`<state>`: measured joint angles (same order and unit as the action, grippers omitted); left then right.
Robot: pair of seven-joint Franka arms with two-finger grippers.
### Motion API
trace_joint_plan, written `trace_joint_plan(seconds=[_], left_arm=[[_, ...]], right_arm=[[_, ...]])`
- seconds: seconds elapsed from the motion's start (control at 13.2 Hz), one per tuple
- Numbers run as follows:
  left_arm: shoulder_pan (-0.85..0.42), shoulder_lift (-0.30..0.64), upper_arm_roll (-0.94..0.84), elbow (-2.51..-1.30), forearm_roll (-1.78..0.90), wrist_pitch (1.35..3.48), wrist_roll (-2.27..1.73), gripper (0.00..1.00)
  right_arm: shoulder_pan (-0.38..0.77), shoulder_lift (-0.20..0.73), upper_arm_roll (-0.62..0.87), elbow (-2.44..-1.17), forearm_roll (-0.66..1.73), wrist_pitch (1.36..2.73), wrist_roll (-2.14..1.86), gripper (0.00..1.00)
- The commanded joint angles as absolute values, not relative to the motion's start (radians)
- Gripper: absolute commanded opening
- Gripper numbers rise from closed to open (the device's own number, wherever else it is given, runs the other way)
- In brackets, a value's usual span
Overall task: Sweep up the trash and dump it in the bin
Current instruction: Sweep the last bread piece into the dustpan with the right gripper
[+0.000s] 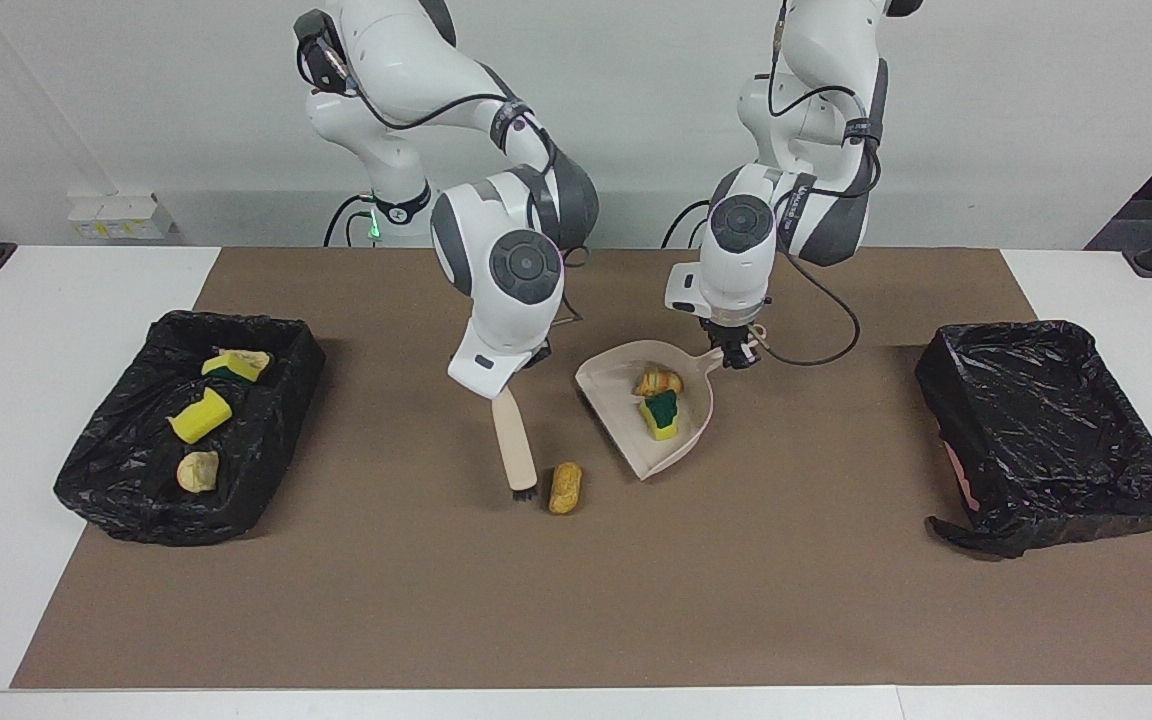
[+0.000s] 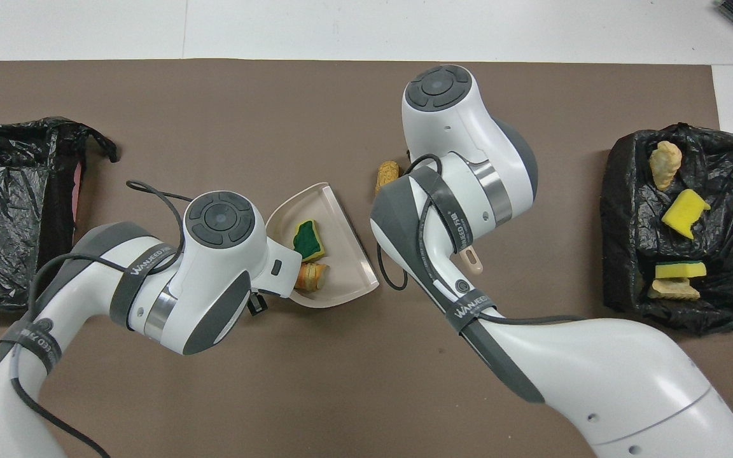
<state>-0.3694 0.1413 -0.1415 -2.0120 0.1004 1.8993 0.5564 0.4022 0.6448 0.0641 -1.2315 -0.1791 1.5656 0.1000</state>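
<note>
The brown mat (image 1: 576, 600) covers most of the white table (image 1: 36, 300), and its corners nearest the robots are hidden under the arms in the overhead view. At the right arm's end sits a black-lined bin (image 1: 106, 480) holding two yellow sponge chunks (image 1: 200, 415) and pale pastry pieces (image 1: 198, 470); the liner's folds hide its floor. At the left arm's end a second lined bin (image 1: 1046, 430) shows only crumpled black plastic. From above, the right arm's wrist covers nearly the whole brush (image 1: 514, 440); only the looped end of its handle peeks out there. In the facing view the brush runs lengthwise away from the robots, slightly slanted, dark bristles down at the mat. The right gripper (image 1: 521, 375) is closed on the handle's upper end, though its fingertips are tucked under the wrist housing. The beige dustpan (image 1: 671, 455) rests near the mat's middle, open mouth turned toward the right arm's end, handle toward the robots; the left gripper (image 1: 736, 352) is clamped narrowly on that handle, and the forearm hides the grip from above. In the pan lie a golden pastry piece (image 1: 656, 381) and, just beside it, a green-and-yellow sponge piece (image 1: 660, 413). A loose golden-brown pastry piece (image 1: 565, 487) lies on the mat just beside the bristles, long axis pointing away from the robots; from above it is half covered.
</note>
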Motion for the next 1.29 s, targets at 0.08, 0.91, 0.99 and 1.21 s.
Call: trace_joint_plan(seconds=[0.08,0.91,0.99,1.21], left_arm=[[-0.351,0.172,-0.146,-1.944,0.106,1.807,0.543,0.00],[-0.350,0.163,-0.147,-1.985,0.100,1.789,0.540,0.00],[-0.342,0.163,-0.147,-1.986,0.100,1.789,0.540,0.00],[-0.339,0.161,-0.147,-1.993,0.101,1.790,0.541,0.00]], right_arm=[[0.405,0.654,0.078,-1.203,-0.190,1.616,0.049,0.00],[0.353,0.629,0.098,-1.298,-0.248,1.665,0.008,0.00],[0.374,0.640,0.100,-1.299,-0.253,1.667,0.011,0.00],[0.420,0.647,0.112,-1.298,-0.230,1.658,0.008,0.00]])
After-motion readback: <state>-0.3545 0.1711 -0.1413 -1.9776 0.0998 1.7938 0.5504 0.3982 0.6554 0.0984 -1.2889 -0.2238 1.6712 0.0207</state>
